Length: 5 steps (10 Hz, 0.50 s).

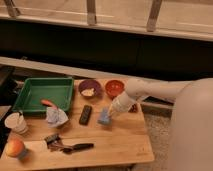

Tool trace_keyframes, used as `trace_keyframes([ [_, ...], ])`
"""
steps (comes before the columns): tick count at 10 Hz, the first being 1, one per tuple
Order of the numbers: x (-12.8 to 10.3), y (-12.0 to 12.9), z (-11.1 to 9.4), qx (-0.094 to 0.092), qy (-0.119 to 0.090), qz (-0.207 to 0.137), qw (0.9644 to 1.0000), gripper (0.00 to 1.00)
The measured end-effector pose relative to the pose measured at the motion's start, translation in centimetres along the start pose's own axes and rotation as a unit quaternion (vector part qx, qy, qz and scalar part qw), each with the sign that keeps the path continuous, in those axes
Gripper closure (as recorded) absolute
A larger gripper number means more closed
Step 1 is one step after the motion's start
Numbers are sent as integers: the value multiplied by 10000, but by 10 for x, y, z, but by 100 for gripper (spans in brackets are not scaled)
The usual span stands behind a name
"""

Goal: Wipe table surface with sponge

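Camera view looks down on a wooden tabletop [115,142]. At the far left, near the front edge, an orange-red fruit [14,147] sits beside a white cup [16,122]. Behind them lies a green tray [42,93] with a small orange piece [48,104] at its near rim. Just in front of the tray rests a crumpled pale cloth [56,116], and nearer the front edge lie a dark-handled utensil [75,147] and some small dark items [52,139]. Towards the middle, a black remote [86,114] lies flat, with a purple bowl [89,88] behind it and an orange-red bowl [114,88] just to the right of that. The blue sponge [104,117] is just right of the remote. The tool [111,114] comes down onto the sponge from the upper right, at the end of the white arm [150,91]; I cannot tell whether it is spread or pinching the sponge.
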Motion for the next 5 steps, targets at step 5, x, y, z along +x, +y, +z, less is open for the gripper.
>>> trace_keyframes([
  [5, 52, -6, 3, 93, 280, 74, 9995, 100],
])
